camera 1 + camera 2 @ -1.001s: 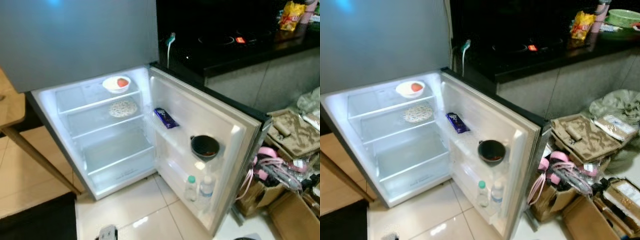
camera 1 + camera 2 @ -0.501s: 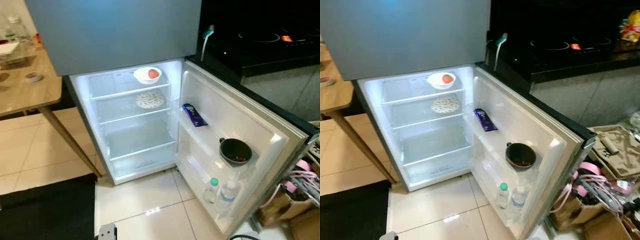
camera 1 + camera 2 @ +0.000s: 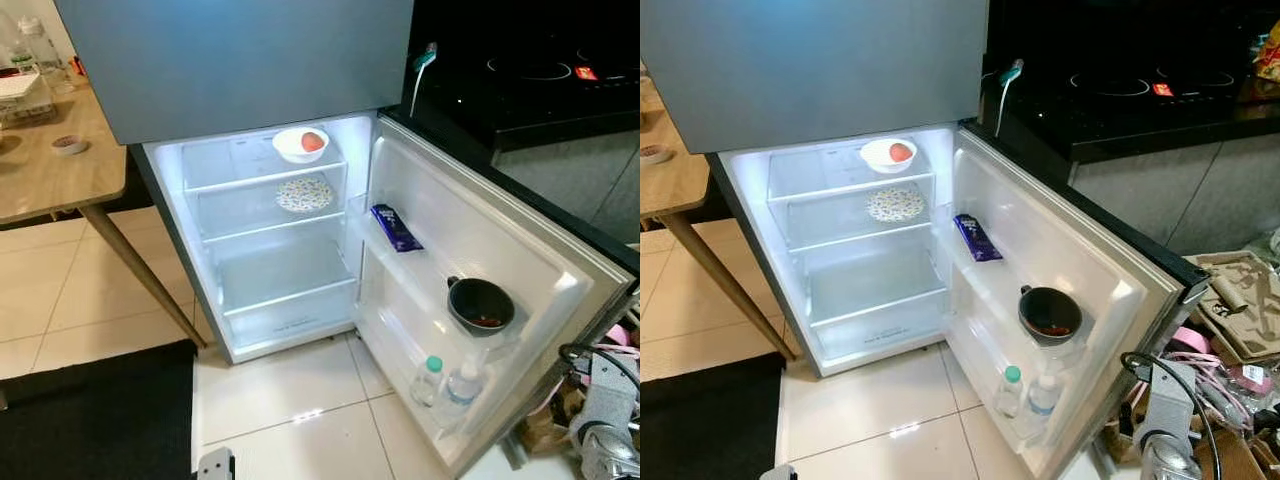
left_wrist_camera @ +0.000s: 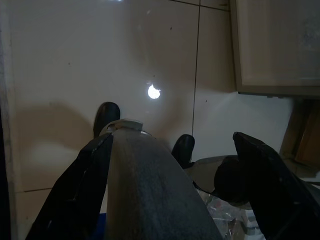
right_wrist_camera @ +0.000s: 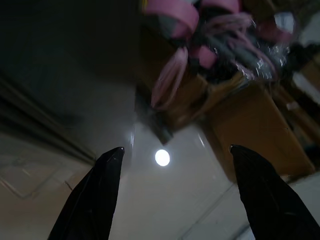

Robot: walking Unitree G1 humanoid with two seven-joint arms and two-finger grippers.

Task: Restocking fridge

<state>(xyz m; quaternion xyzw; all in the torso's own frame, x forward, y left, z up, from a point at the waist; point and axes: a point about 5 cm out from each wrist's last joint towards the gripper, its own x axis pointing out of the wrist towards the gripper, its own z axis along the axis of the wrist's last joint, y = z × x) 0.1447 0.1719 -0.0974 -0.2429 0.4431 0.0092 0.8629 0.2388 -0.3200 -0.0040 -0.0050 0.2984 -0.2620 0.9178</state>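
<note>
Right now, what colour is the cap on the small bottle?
Green cap, clearest in the left eye view.
</note>
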